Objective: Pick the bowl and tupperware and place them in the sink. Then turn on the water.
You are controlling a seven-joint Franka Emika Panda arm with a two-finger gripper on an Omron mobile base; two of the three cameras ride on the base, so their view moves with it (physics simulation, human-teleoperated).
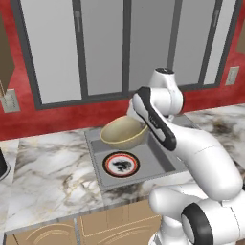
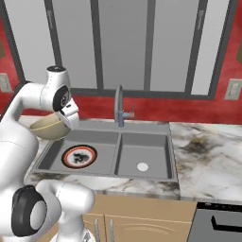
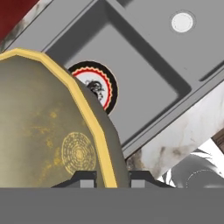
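Note:
My gripper (image 3: 112, 177) is shut on the yellowish rim of the olive-gold bowl (image 1: 122, 133) (image 2: 47, 126) (image 3: 48, 131). The bowl hangs tilted above the left basin of the grey sink (image 1: 95, 168) (image 2: 119, 142) (image 3: 144, 89), near its back left corner. In the hand view one fingertip sits inside the rim and one outside. The tall faucet (image 2: 118, 106) stands behind the divider, and no water runs from it. The tupperware is in the left basin.
A round red-and-white tupperware (image 1: 121, 164) (image 2: 79, 156) (image 3: 98, 85) lies flat in the left basin under the bowl. The right basin shows its white drain (image 2: 142, 166) (image 3: 182, 22). Marble counter (image 2: 208, 151) flanks the sink; a red wall with window panels rises behind.

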